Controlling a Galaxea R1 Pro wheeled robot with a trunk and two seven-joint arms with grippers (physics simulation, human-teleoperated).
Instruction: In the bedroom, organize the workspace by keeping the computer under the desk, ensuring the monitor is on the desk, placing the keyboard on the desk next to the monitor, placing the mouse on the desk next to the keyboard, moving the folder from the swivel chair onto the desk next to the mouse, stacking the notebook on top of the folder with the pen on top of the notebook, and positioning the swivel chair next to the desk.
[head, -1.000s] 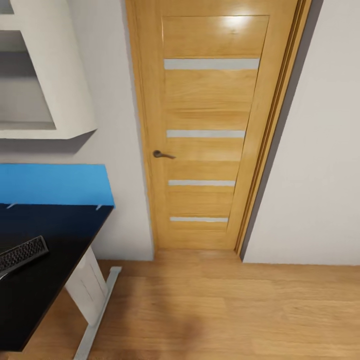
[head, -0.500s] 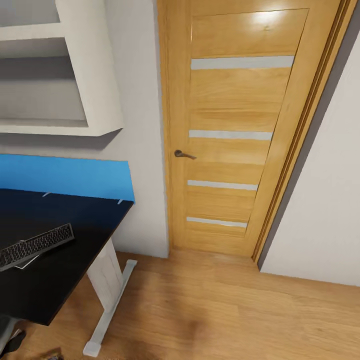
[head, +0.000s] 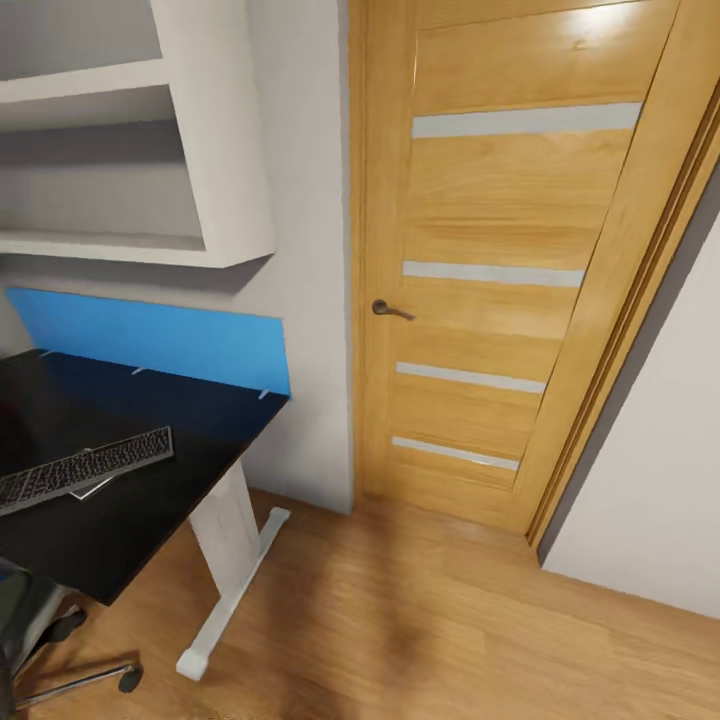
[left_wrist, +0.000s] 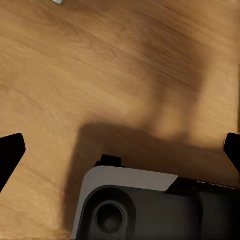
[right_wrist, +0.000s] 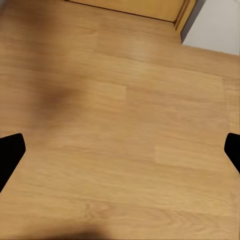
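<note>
The head view took in the end of the large desk with its glossy black top (head: 150, 500) and white pedestal leg, standing against a pale wall. On the desk top lay the slim flat dark keyboard (head: 85, 468), set at a slant, with a thin pale sheet-like corner poking out from under its near edge (too little of it showed to tell what it was). Along the back of the desk stood a bright blue upright panel (head: 160, 340), and above it hung a white wall shelf unit (head: 215, 150). At the lower left corner of that view showed part of the grey swivel chair (head: 25, 620), its chrome base arm and black casters resting on the light wooden plank floor (head: 450, 620) just beside the desk. To the right of the desk stood a closed honey-coloured wooden door (head: 500, 250) with pale horizontal strips and a dark lever handle (head: 390, 309).

The left gripper (left_wrist: 120, 150) hung released over the floor, its dark fingertips spread wide apart, with a grey-and-black part of the robot below it. The right gripper (right_wrist: 120, 150) was likewise spread over bare planks, grasping nothing.
</note>
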